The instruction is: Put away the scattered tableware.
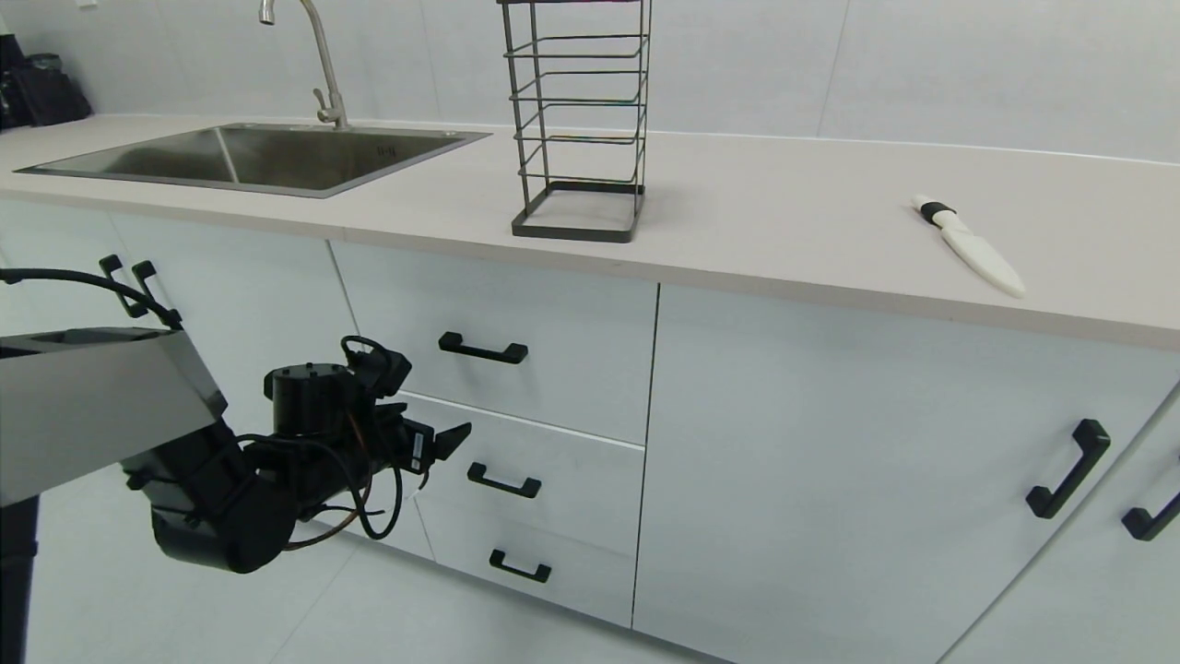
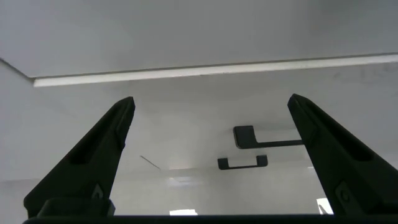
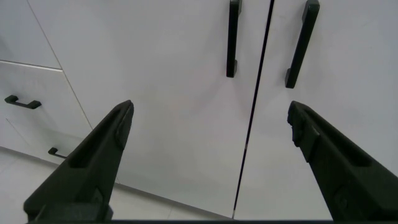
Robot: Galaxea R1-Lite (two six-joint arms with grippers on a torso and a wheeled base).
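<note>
A white knife (image 1: 973, 245) with a black band on its handle lies on the counter (image 1: 793, 203) at the right. A tall black wire rack (image 1: 578, 120) stands empty near the counter's middle. My left gripper (image 1: 442, 443) hangs low in front of the drawers, well below the counter; in the left wrist view the left gripper (image 2: 211, 109) is open, facing the drawer handles (image 2: 258, 146). My right gripper (image 3: 211, 115) is open too, pointed at cabinet doors with two vertical black handles (image 3: 234, 37).
A steel sink (image 1: 249, 157) with a tap (image 1: 318, 55) is set in the counter at the left. Below are three drawers with black handles (image 1: 482, 349) and cabinet doors (image 1: 830, 480) to the right. Pale floor lies under the left arm.
</note>
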